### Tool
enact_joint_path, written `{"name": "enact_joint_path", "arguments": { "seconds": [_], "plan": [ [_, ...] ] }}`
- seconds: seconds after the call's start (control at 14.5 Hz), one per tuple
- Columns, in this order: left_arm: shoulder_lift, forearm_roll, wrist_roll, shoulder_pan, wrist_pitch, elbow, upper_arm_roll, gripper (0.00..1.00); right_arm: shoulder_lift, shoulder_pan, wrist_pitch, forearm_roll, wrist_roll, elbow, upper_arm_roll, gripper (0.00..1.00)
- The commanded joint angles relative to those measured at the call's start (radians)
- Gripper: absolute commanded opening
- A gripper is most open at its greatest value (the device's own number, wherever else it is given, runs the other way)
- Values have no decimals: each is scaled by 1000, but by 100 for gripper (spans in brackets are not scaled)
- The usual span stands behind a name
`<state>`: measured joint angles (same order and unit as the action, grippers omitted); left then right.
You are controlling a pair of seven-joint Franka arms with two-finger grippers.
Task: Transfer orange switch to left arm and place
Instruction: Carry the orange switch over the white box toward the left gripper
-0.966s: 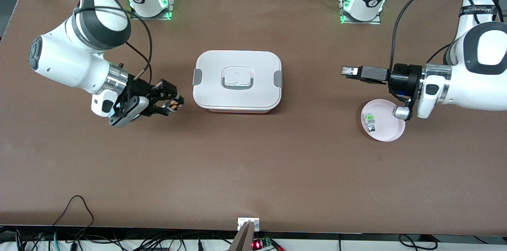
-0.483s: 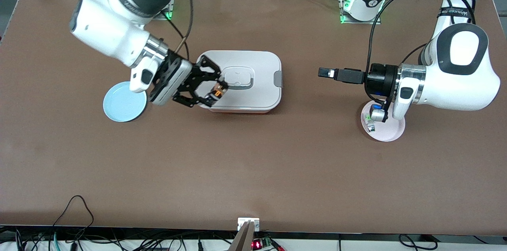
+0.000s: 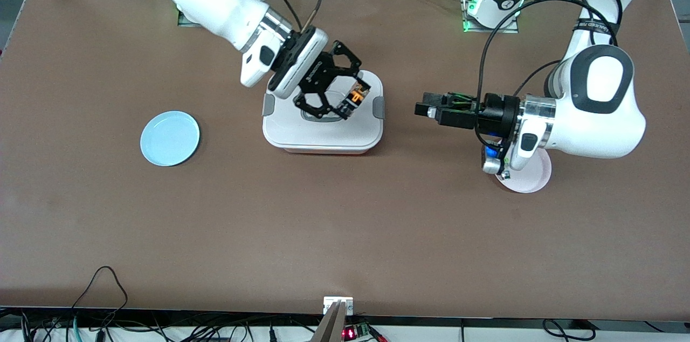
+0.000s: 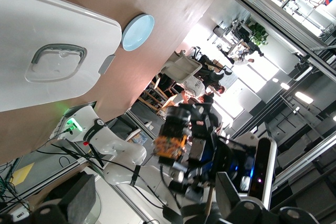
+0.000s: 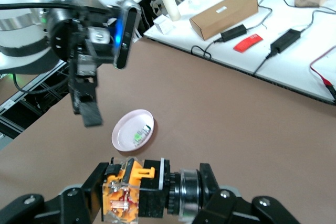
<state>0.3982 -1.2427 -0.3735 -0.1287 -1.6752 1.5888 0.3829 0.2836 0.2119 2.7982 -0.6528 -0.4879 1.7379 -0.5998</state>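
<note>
My right gripper [image 3: 353,98] is shut on the orange switch [image 3: 356,97] and holds it in the air over the white box [image 3: 285,129], above the edge toward the left arm's end. In the right wrist view the switch [image 5: 135,192] lies clamped between the black fingers [image 5: 84,200]. My left gripper [image 3: 423,110] is open and empty. It hovers over the table between the box and the pink saucer [image 3: 533,179] and points at the switch. The left wrist view shows the switch [image 4: 172,142] ahead, in the right gripper, and the box [image 4: 31,19].
A blue saucer [image 3: 170,138] lies toward the right arm's end of the table. The pink saucer [image 5: 126,135] holds a green-and-clear component [image 5: 139,135]; in the front view the left wrist partly covers it. Cables run along the table's front edge.
My right gripper has risen from the blue saucer and carried the switch over the box. My left gripper has moved from over the pink saucer toward the box and has turned.
</note>
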Motion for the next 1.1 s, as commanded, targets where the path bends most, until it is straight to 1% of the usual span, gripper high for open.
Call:
{"name": "enact_joint_path", "arguments": {
  "seconds": [0.0,0.21,0.41,0.76,0.9,1.03],
  "plan": [
    [-1,-35,-70,15,-23,-6,-1,100,31,58,90,-25,-28,-17,3,14],
    [2,-60,-116,21,-26,-4,-1,100,32,77,118,-27,-17,-17,3,14],
    [20,-60,-107,29,-32,-4,-1,100,32,78,130,-28,-17,-21,2,13],
    [30,-61,-84,49,-67,-1,1,100,31,124,239,-48,43,-41,2,13],
    [24,-95,-94,49,-66,-1,1,100,31,126,244,-48,43,-41,2,13],
    [14,-103,-116,46,-64,-9,2,100,31,126,242,-48,42,-41,2,13]
  ]
}}
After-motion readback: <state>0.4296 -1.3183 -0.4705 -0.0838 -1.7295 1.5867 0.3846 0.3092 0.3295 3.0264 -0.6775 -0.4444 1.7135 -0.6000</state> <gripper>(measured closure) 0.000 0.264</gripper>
